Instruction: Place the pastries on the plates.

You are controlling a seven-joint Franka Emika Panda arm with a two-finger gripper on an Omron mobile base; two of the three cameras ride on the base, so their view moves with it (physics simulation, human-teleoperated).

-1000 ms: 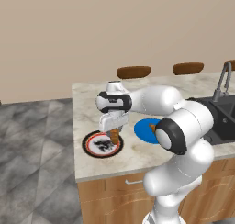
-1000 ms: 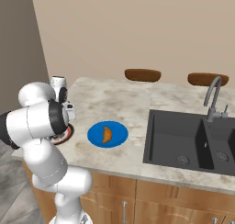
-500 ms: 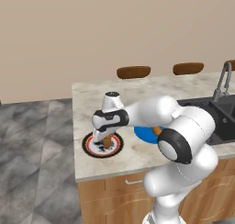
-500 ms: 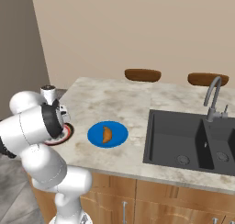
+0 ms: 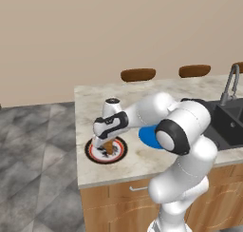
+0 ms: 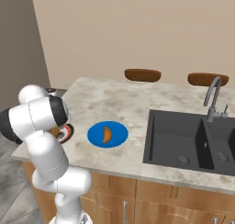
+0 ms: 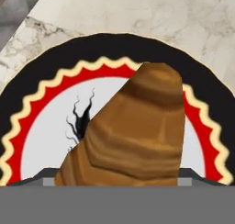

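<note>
Holding one pastry (image 7: 133,136) in our closed tool (image 5: 108,147), just above the patterned plate (image 5: 94,154). Second pastry (image 6: 107,134) lies on the blue plate (image 6: 120,136). We judge both light, flaky, crushable: grip mid-body, gently.

One pastry (image 6: 106,134) on the blue plate (image 6: 120,135).

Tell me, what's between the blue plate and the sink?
Nothing. In the right base view, only bare marble counter lies between the blue plate and the sink. The plate itself holds one pastry.
</note>
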